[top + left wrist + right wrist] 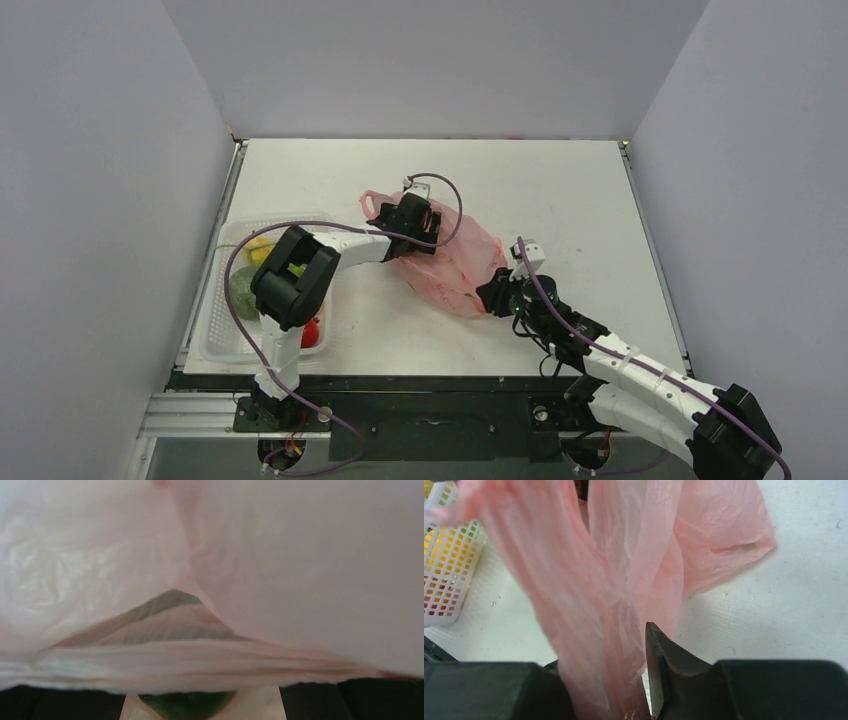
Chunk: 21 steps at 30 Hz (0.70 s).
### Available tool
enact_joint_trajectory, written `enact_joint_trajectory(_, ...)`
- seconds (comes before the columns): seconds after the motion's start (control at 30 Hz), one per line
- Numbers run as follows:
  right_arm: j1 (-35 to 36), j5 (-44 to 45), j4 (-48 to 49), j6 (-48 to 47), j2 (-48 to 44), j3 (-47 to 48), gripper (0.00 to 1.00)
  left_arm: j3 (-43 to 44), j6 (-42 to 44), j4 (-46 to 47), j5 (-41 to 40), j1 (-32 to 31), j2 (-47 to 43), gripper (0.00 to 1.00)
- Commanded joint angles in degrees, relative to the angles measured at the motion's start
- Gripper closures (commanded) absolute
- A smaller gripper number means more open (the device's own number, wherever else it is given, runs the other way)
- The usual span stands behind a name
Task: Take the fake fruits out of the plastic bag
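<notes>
Bag [455, 268] in right claw [495, 296]

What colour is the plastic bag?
The plastic bag is translucent pink; clearest in right wrist view.

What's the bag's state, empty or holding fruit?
Not empty, it seems: the left wrist view shows a green fruit under the bag film.

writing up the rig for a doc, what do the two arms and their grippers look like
Both the left arm and right arm have white links with chunky black joint housings, and a thin purple cable loops along each. The left gripper and right gripper are black.
</notes>
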Motion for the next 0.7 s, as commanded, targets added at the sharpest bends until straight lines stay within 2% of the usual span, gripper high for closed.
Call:
enact_joint_trajectory(0.0, 0.33, 3.27, 1.55, -0.54, -0.27, 1.33, 0.74, 8.17, -0.78, -3.69, 3.04, 0.11, 6.20, 0.06)
enact_joint_trajectory(0.17, 0.25, 5.17, 0.16, -1.12, -0.24, 2.06, 0.74, 9.99, -1.37, -3.72, 5.37, -0.53, 7.23, 0.19)
enact_joint_trajectory(0.2, 0.28, 5.47, -0.04, -1.17, -0.25, 2.18, 0.75, 9.77, -1.39, -3.48, 6.38, -0.63, 6.25, 0.25)
enact_joint_trajectory(0.23, 0.26, 6.18, -0.55, -1.18, -0.32, 2.30, 0.77, 9.34, -1.36, -2.84, 7.18, -0.69, 5.71, 0.32)
enact_joint_trajectory(0.37, 0.23, 11.25, -2.39, -0.60, -0.33, 2.52, 0.89, 6.63, -0.95, 2.08, 14.58, -1.22, -0.19, 0.47)
enact_joint_trajectory(0.57, 0.20, 16.70, -3.30, 1.27, -0.30, 2.22, 0.97, 5.30, -6.00, 9.74, 29.88, -1.31, -5.27, 0.51)
enact_joint_trajectory(0.67, 0.10, 19.59, -3.44, 2.66, -0.73, 2.06, 1.00, 3.75, -10.32, 13.97, 36.46, -1.32, -6.72, 0.59)
